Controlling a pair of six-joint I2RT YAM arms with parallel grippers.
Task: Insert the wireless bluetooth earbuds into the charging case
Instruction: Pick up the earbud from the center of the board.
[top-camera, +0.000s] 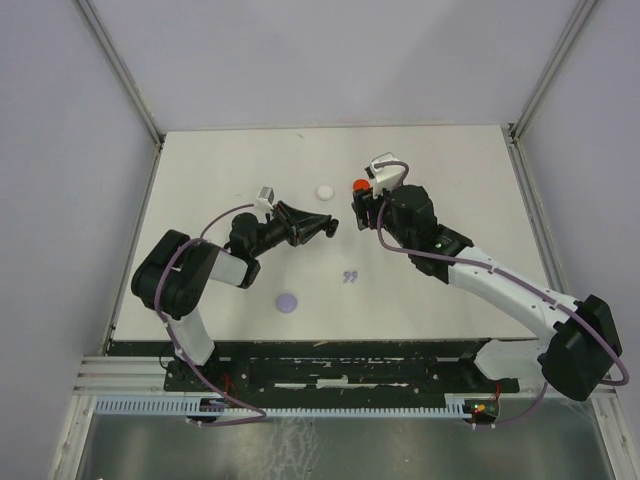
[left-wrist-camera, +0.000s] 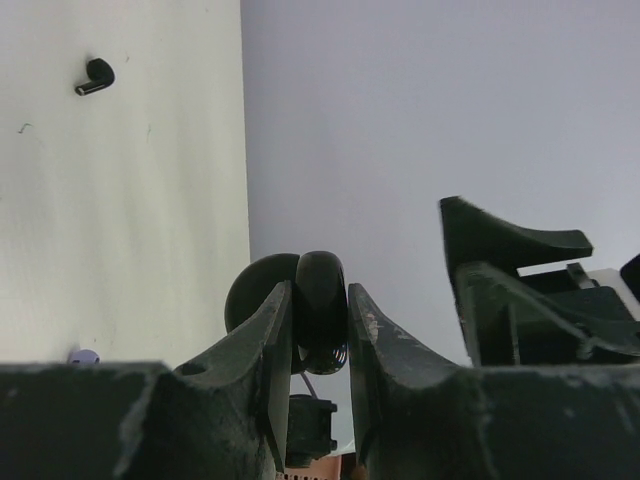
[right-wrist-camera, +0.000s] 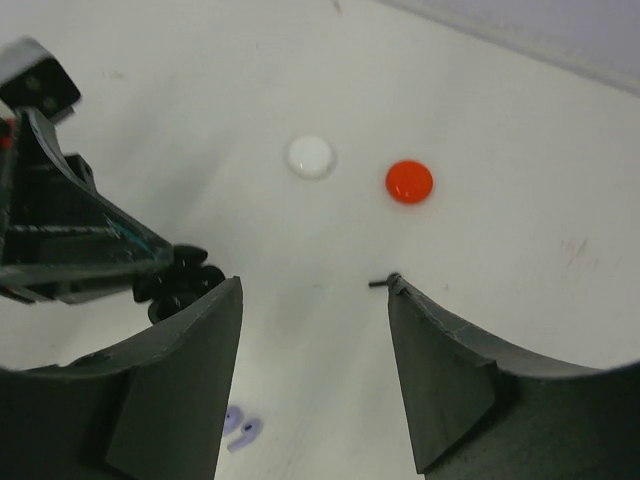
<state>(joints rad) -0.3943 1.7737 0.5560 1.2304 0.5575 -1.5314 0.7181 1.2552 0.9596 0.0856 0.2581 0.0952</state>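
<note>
table (top-camera: 440, 180): plain white top with a couple of faint scuffs
white disc (top-camera: 323, 191): flat on the table, toward the far middle
red disc (top-camera: 360, 185): near the white one on its right, not touching
lavender disc (top-camera: 288, 301): off on its own, closer to the front edge, left of centre
lavender earbuds (top-camera: 349, 277): the pair side by side mid-table, right of the lavender disc and apart from it
black earbud (left-wrist-camera: 95, 76): lying alone on bare table; only the left wrist view shows it clearly
</note>
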